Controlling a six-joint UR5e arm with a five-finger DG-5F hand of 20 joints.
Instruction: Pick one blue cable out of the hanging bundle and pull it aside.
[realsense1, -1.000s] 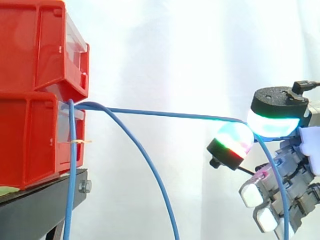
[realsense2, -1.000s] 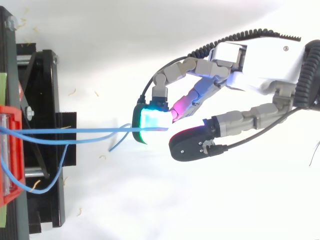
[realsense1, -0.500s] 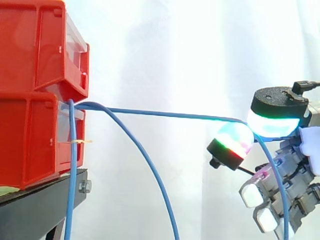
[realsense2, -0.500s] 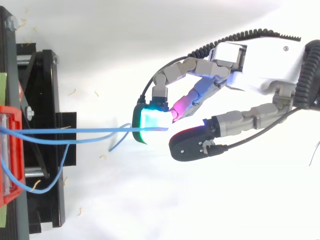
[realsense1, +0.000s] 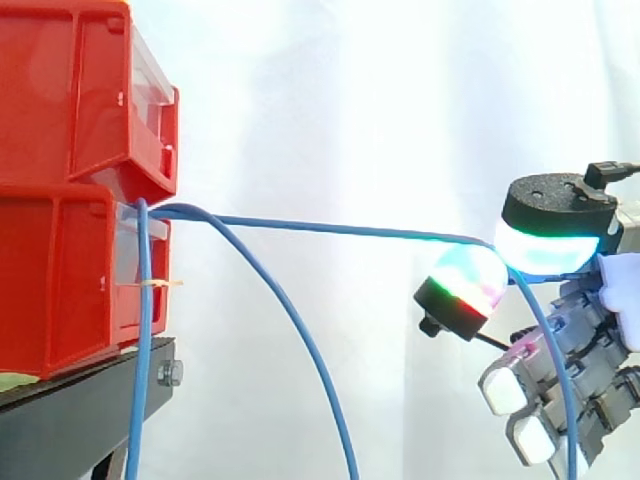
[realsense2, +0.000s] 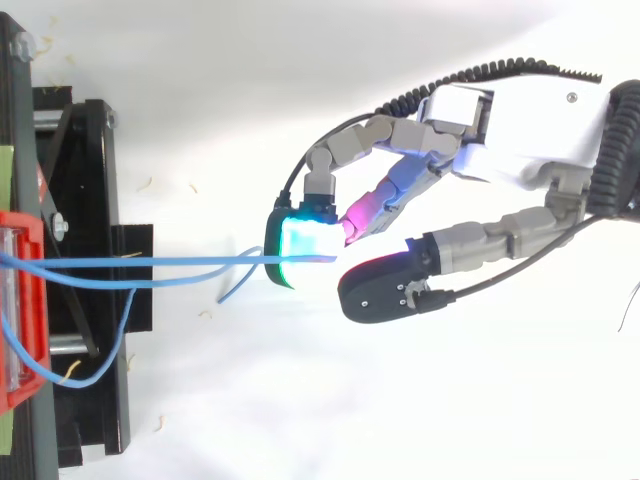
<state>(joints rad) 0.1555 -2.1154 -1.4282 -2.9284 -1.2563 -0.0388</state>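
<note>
Side view: nothing has shifted since half a second ago. One hand (realsense2: 520, 130) at 3 o'clock, fingers (realsense1: 548, 250) pinched on one blue cable (realsense1: 320, 228). It runs taut from the two stacked red bins (realsense1: 60, 280) at 9 o'clock to the pads, then drops toward 5 o'clock. Three blue strands in all: the held one, an arcing strand (realsense1: 300, 330) heading to 6 o'clock, and a straight strand (realsense1: 145, 330) hanging at 7 o'clock past the black stand (realsense1: 80, 410).
</note>
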